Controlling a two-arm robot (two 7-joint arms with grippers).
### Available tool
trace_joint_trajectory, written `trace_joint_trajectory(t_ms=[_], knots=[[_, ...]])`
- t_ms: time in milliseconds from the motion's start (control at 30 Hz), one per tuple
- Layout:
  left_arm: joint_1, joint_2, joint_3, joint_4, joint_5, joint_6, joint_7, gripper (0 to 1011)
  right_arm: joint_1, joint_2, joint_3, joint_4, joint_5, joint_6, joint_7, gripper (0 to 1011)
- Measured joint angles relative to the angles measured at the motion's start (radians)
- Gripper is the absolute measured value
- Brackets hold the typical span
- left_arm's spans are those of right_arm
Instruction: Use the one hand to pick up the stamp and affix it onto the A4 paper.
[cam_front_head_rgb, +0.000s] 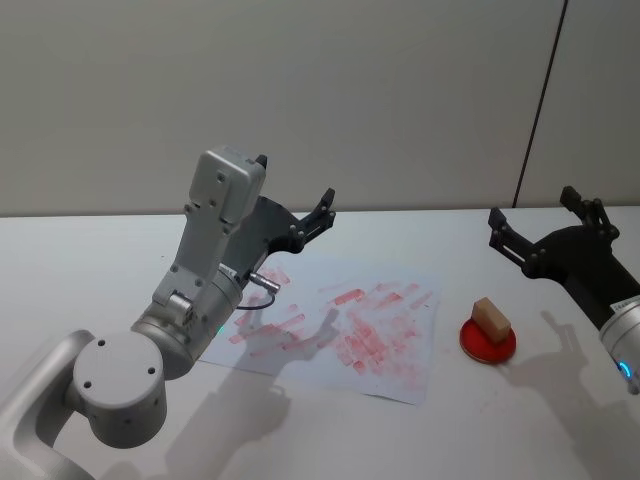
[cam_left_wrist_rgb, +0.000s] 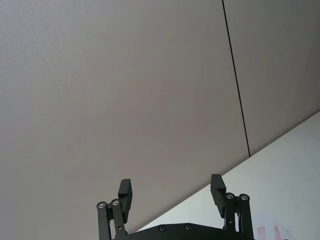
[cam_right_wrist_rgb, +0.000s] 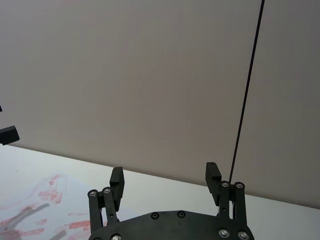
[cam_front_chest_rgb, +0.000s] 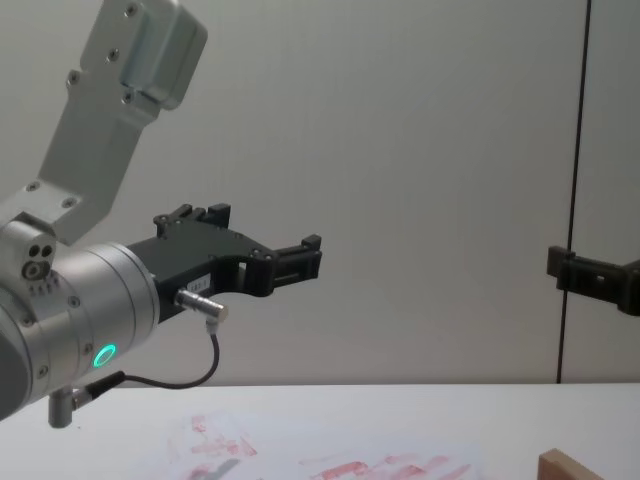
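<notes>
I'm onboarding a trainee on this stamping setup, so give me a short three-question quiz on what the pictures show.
1. Fill in: the fingers of the left gripper and the right gripper are both ____.
2. Which is nearer the stamp? A) left gripper B) right gripper C) both equally near
3. True or false: the stamp lies on the A4 paper.

Key:
1. open
2. B
3. false; it sits on a red pad beside the paper.
</notes>
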Motion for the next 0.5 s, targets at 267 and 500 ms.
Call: trace_joint_trajectory(t_ms=[267,500], knots=[[0.0,0.0,0.0,0.0,0.0,0.0,0.0,1001,-0.016,0.01,0.006,-0.012,0.01,0.007,-0.002,1001],[0.0,0.0,0.0,0.0,0.0,0.0,0.0,1002,-0.05,0.032,0.018,-0.042,0.029,0.027,-0.017,1001]])
